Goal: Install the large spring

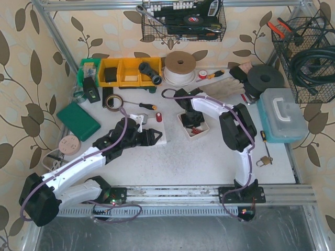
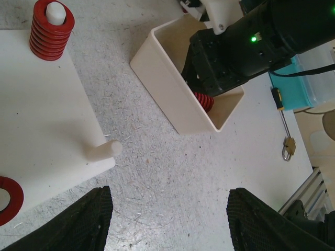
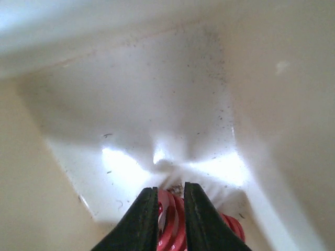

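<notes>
Two black fingers of the right gripper (image 3: 170, 191) pinch the red spring (image 3: 171, 230) between them at the bottom centre of the right wrist view, down inside the white bin (image 2: 157, 94). In the left wrist view that bin sits upper centre. My left gripper (image 2: 170, 209) hangs open, holding nothing, above the table (image 2: 172, 172) just right of the white board (image 2: 42, 115), where another red spring (image 2: 51, 31) sits on a peg, upper left. Printing on the packages in the wire basket (image 1: 222, 26), top of the overhead view, is too small for me to read.
</notes>
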### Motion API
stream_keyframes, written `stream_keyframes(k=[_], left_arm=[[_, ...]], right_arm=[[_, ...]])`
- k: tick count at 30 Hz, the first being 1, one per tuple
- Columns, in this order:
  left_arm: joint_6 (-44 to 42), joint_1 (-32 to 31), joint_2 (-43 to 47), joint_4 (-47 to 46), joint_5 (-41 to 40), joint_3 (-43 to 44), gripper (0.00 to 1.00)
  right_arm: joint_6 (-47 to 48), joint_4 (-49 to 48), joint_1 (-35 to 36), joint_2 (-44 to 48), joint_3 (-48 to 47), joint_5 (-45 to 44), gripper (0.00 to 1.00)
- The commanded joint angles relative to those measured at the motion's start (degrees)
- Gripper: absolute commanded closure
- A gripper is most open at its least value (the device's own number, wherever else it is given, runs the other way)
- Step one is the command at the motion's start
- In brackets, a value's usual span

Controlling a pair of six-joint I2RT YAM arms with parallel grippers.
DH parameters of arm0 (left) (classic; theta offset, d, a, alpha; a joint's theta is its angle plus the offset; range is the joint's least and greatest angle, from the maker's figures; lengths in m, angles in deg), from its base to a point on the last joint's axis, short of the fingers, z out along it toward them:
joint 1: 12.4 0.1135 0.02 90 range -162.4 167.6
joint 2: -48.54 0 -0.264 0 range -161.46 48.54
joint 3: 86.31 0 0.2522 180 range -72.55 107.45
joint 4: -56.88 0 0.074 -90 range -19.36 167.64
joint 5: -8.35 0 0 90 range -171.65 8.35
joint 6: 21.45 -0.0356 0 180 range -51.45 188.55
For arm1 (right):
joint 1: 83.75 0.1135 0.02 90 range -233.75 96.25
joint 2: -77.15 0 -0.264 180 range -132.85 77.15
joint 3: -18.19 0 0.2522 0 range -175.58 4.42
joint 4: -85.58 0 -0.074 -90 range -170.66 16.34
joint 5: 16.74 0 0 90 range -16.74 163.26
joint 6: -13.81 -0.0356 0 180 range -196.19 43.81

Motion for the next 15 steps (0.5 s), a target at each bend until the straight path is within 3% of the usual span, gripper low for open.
stream_keyframes(k=[1, 9, 12, 15], left_arm=[[0.68, 0.29, -0.19, -1.87, -0.68, 0.44, 0.36], [0.69, 0.30, -1.19, -1.58, -0.77, 0.87, 0.36], [0.67, 0.36, -1.56, -1.18, -0.86, 1.22, 0.36], [0.64, 0.38, -1.21, -0.65, -1.25, 1.35, 0.36]], right_arm=[[0.23, 0.28, 0.31, 4.89, -2.84, -0.94, 0.84], [1.99, 1.19, 0.31, 7.43, -3.13, -1.58, 0.88], [3.08, 2.66, 0.36, 8.24, -2.55, -1.25, 0.81], [3.68, 1.90, 0.39, 10.58, 0.14, 0.18, 0.63]])
